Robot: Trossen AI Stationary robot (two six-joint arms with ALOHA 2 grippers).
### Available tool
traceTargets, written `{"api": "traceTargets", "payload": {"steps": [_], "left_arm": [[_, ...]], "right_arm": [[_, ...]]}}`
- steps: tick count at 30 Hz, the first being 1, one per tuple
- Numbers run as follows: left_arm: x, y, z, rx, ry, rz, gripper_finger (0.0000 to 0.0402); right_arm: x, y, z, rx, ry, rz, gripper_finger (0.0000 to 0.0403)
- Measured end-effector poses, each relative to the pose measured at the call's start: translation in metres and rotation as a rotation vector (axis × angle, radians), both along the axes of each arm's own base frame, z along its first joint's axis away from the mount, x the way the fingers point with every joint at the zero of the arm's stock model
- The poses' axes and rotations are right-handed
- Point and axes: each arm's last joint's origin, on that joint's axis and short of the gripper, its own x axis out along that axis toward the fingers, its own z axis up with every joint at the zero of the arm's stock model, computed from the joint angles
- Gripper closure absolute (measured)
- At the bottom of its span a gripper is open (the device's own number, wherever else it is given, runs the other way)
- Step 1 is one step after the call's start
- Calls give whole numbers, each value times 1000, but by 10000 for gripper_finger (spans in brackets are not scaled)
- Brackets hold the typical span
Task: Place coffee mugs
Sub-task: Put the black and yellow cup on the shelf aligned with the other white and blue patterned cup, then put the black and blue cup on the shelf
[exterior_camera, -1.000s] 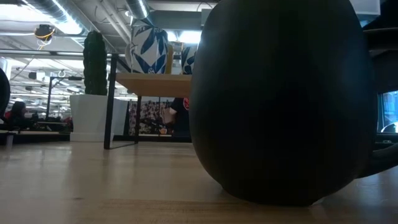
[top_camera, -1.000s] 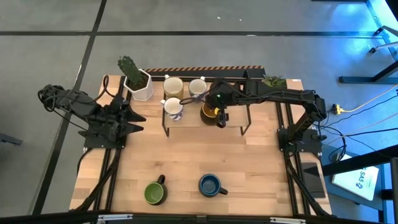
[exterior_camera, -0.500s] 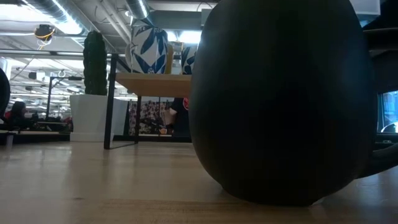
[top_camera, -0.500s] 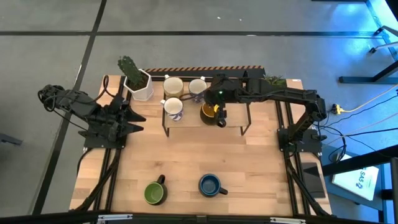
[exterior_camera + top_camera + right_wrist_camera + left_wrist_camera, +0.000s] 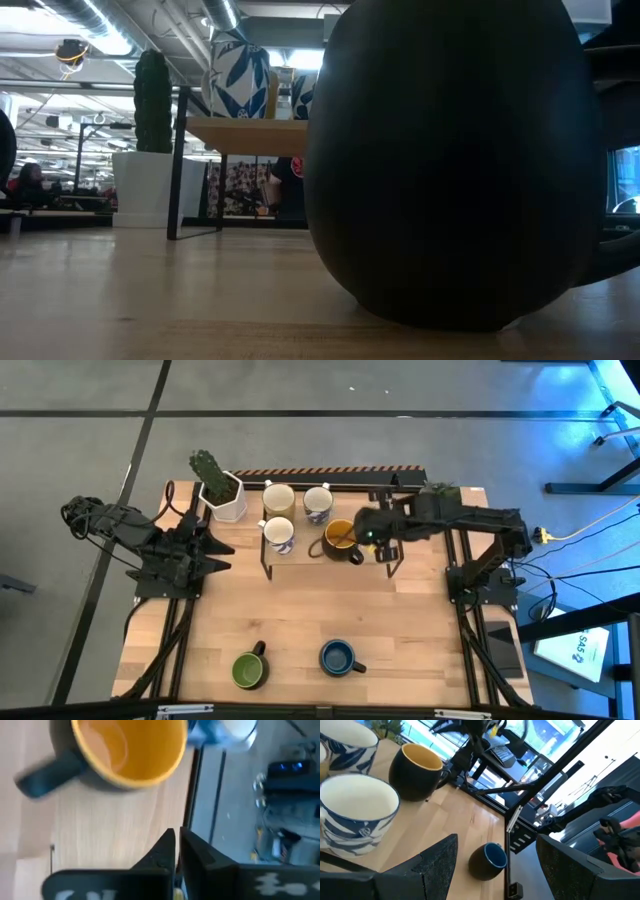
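Beside orange-lined mug (image 5: 340, 539), right end effector (image 5: 378, 546) shut, empty; low view blocked by dark mug (image 5: 455, 160).

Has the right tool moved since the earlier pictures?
Yes. The right tool drew back to the right, off the orange mug, toward the shelf's right leg.

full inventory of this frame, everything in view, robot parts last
white mugs: three, white/cream, two with blue pattern, on the shelf, left part
orange-lined mug: one, dark outside, on the shelf, right of the white ones
green-lined mug: one, dark, near table edge
blue-lined mug: one, dark, near edge, right of the green one
shelf: one, wood top, dark legs, back of the table
cactus pot: one, white, back left beside shelf
leafy plant: one, green, back right
left gripper: open, waiting at left
right gripper: shut, empty, beside the orange-lined mug
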Motion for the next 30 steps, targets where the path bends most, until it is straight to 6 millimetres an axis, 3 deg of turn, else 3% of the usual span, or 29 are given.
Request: {"api": "traceTargets", "payload": {"steps": [10, 25, 30], "left_arm": [[0, 1, 0, 15, -3, 19, 139], [0, 1, 0, 15, -3, 20, 139], [0, 1, 0, 16, -3, 20, 139]], "right_arm": [[19, 7, -52, 91, -17, 23, 398], [42, -13, -46, 125, -248, 48, 402], [40, -16, -45, 111, -237, 49, 402]]}}
